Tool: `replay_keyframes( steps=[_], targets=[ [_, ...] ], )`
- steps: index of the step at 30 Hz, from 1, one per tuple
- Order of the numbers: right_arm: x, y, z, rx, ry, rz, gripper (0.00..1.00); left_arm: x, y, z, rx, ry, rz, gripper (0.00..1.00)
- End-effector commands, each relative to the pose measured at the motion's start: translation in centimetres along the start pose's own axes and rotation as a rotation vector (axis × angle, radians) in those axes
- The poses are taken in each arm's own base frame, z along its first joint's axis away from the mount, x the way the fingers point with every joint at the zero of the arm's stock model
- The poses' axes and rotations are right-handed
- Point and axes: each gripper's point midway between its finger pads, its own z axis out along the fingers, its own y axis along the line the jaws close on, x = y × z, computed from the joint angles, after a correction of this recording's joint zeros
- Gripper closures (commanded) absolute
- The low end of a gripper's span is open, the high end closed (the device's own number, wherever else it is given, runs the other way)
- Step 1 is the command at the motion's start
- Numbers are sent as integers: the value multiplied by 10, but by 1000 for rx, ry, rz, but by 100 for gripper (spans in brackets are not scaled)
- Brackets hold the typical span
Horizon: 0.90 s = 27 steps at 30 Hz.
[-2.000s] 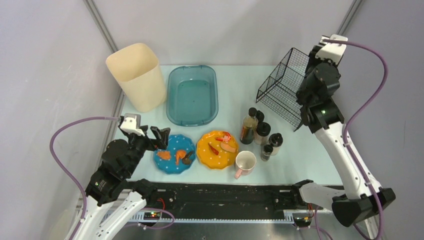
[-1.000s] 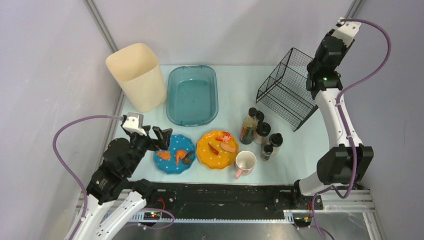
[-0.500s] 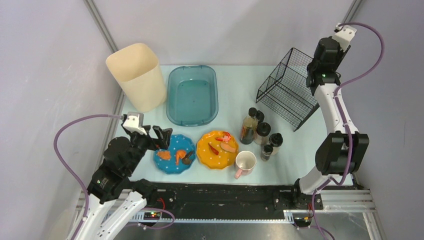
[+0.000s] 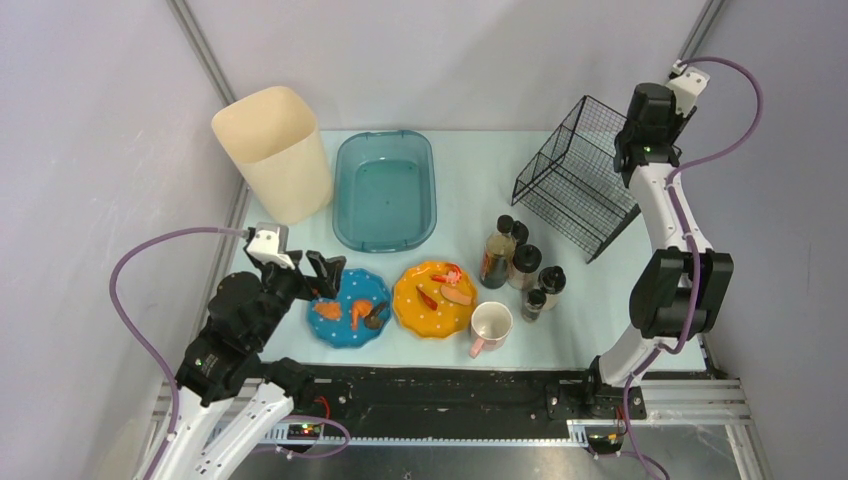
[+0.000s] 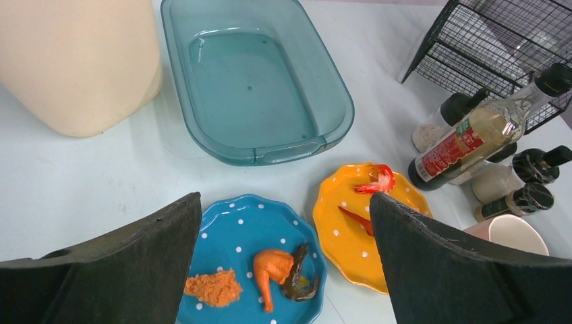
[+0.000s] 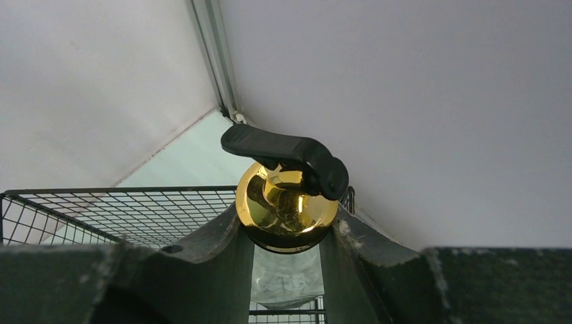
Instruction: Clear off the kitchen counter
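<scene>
The pale light-blue kitchen counter (image 4: 470, 190) carries a blue dotted plate (image 4: 350, 307) with a chicken leg (image 5: 273, 268), orange crumbs and a dark shrimp, and an orange dotted plate (image 4: 433, 298) with red scraps. My left gripper (image 5: 284, 199) is open and empty, hovering well above the blue plate's back-left side. My right gripper (image 6: 287, 226) is shut on a clear bottle with a gold cap and black lever (image 6: 287, 196), held above the black wire basket (image 4: 575, 180) at the back right corner.
A cream bin (image 4: 272, 152) stands at the back left, with a teal basin (image 4: 385, 190) beside it. Several sauce and spice bottles (image 4: 497, 255) cluster right of the orange plate. A pink-handled mug (image 4: 491, 325) stands near the front edge. Walls close in behind the basket.
My right arm has come down at the back right corner. My left arm has hardly moved.
</scene>
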Motion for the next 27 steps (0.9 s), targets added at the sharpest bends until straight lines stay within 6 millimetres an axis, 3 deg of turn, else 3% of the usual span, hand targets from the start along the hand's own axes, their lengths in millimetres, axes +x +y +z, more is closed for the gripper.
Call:
replay_keyframes(
  steps=[1,10,18,21,24,27],
  targets=[
    [-23,1,-2,7,-48,100,100,0,1,3,1,1,19,2],
    [5,1,1,18,16,77,98,0,2,3,-4,-2,17,2],
    [16,3,3,8,48,55,89,0,1,3,0,-2,17,2],
    [18,2,3,11,55,48,81,0,1,3,1,-1,17,2],
    [20,2,2,11,60,42,61,0,0,3,2,0,17,2],
    [19,2,0,6,61,42,48,0,0,3,3,2,17,2]
  ],
)
